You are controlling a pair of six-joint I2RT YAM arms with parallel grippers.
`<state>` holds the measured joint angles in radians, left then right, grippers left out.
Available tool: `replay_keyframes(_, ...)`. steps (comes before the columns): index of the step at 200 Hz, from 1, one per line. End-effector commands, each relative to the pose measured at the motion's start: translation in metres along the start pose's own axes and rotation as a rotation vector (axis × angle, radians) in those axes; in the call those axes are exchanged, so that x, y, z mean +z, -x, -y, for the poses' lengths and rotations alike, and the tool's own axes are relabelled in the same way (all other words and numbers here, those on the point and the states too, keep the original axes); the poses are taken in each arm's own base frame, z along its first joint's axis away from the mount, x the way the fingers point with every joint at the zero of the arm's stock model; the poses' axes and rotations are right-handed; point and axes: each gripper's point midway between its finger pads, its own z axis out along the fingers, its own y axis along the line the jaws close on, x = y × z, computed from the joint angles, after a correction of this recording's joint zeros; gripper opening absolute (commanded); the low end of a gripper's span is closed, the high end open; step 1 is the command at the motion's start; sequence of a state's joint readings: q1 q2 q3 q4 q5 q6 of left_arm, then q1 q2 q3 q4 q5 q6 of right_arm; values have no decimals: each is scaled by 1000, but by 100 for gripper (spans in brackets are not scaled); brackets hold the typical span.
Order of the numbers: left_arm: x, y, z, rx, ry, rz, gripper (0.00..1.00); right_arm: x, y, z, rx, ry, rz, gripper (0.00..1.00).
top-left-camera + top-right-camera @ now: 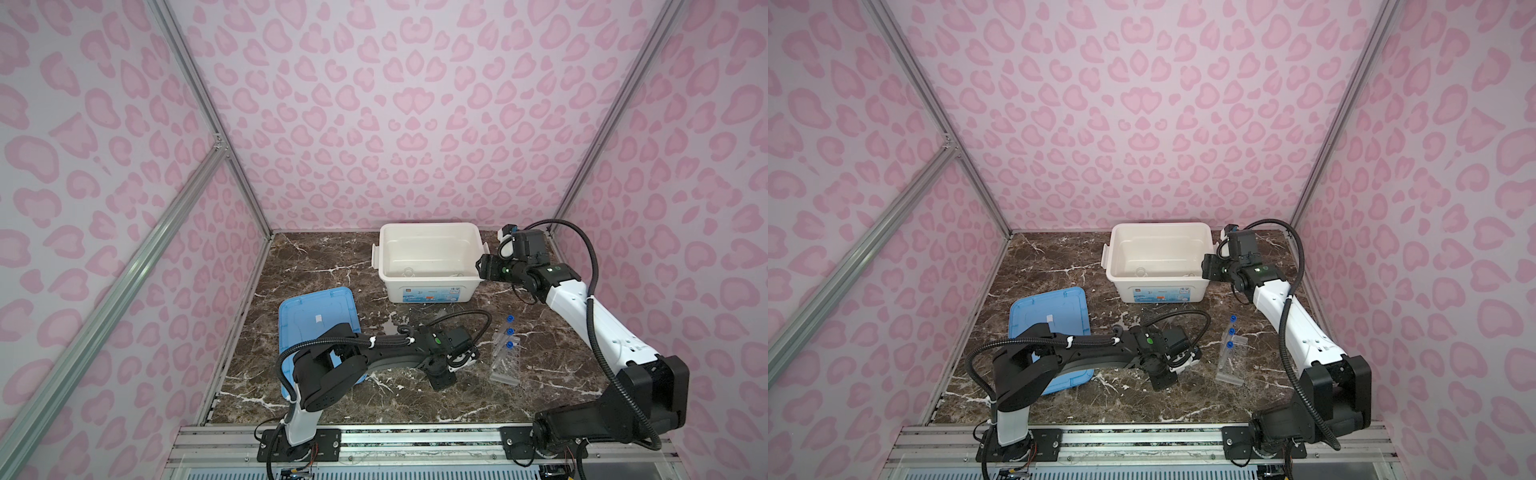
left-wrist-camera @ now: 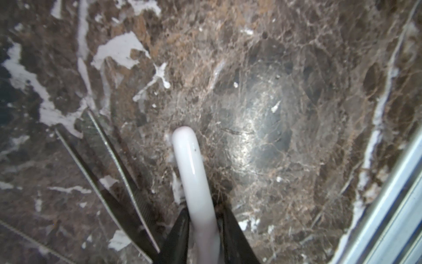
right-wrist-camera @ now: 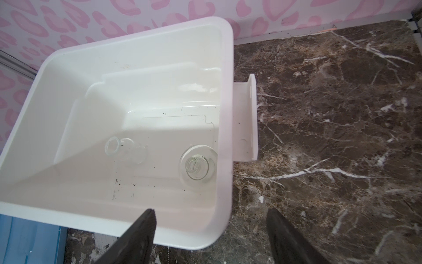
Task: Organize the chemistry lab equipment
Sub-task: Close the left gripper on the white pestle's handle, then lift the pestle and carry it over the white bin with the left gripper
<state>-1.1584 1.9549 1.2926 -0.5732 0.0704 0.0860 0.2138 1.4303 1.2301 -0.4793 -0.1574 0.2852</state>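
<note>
At six o'clock from the white bin, my left gripper pinches the white pestle lying on the table; I'd lift straight up, clear of the tweezers beside it. My right gripper hangs open.

The tabletop looks like polished brown marble with white veins, and it is glossy. The white pestle is smooth and glazed, like porcelain. The tweezers are dull metal with ridged grips. The white bin is smooth, shiny plastic. The flasks are clear glass, and the blue lid is smooth plastic.
</note>
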Motion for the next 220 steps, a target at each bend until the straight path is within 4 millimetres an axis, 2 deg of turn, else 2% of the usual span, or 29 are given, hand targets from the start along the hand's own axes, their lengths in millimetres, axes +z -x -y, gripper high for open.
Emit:
replay_keyframes(1, 4, -5, -1, -1, -3, -26, 24, 0, 2, 0, 7, 0, 15, 78)
replay_keyframes(54, 2, -1, 2, -15, -21, -13, 16, 0, 1, 3, 10, -4, 17, 78)
replay_keyframes(107, -21, 26, 4, -69, -66, 91, 13, -1, 1, 3, 11, 3, 26, 78)
replay_keyframes(135, -35, 33, 0, -97, -70, 131, 12, -2, 2, 4, 18, 0, 33, 78)
replay_keyframes(154, -48, 38, -6, -114, -65, 167, 11, -2, 1, 4, 19, 5, 35, 78)
replay_keyframes(157, -57, 49, -8, -114, -62, 199, 11, -2, 1, 4, 18, 7, 36, 78)
replay_keyframes(162, -63, 53, -10, -120, -60, 217, 11, -1, 1, 4, 19, 9, 37, 78)
replay_keyframes(220, -127, 77, -43, -194, -22, 391, 9, -4, 2, 1, 25, 30, 64, 78)
